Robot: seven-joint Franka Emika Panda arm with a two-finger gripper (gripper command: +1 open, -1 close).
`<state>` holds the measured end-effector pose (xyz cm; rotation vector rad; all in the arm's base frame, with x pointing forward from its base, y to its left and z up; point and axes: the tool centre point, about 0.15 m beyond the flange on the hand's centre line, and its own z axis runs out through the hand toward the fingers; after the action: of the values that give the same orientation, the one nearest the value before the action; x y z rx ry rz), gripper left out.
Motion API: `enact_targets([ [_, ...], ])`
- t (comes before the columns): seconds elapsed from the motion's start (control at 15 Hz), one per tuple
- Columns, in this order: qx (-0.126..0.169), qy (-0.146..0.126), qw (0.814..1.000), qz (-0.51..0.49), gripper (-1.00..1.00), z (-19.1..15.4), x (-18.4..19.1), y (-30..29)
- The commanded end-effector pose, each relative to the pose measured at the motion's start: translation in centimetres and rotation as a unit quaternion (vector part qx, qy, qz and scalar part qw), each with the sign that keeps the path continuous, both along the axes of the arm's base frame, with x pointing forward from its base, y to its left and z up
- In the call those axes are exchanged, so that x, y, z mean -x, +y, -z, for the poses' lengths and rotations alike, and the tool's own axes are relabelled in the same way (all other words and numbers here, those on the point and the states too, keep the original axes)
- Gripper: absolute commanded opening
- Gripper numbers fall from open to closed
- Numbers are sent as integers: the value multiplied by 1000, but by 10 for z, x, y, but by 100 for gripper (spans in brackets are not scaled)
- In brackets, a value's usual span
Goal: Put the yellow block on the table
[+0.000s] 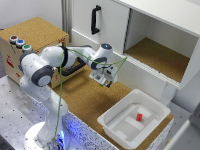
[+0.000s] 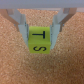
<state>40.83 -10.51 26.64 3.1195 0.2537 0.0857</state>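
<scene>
Clamped tight in end effector, yellow block over cork desk, probably light, rigid, best held by flat sides.

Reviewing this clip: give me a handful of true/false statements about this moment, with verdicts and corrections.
1. The pincer is shut on the yellow block. True.
2. The yellow block lies in the white bin. False: it sits between the pincer's fingers, over the table.
3. A small red block lies inside the white bin. True.
4. The cork-topped box carries no buttons. False: coloured buttons sit on its top near one corner.
5. The cupboard behind the arm is fully closed. False: one compartment stands open on the exterior view's right.
</scene>
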Motion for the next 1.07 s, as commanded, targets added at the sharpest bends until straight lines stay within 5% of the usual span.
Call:
enact_targets([
  [0.0, 36, 35, 999, -10, -100, 31, -37, -8],
  [0.4, 27, 51, 997, 47, -100, 42, -47, -26],
  [0.47, 23, 44, 997, 59, 100, 35, -51, -26],
  [0.8, -18, 22, 996, 88, 100, -6, -48, -19],
  [1.0, -13, 7, 997, 79, 100, -40, -37, -18],
])
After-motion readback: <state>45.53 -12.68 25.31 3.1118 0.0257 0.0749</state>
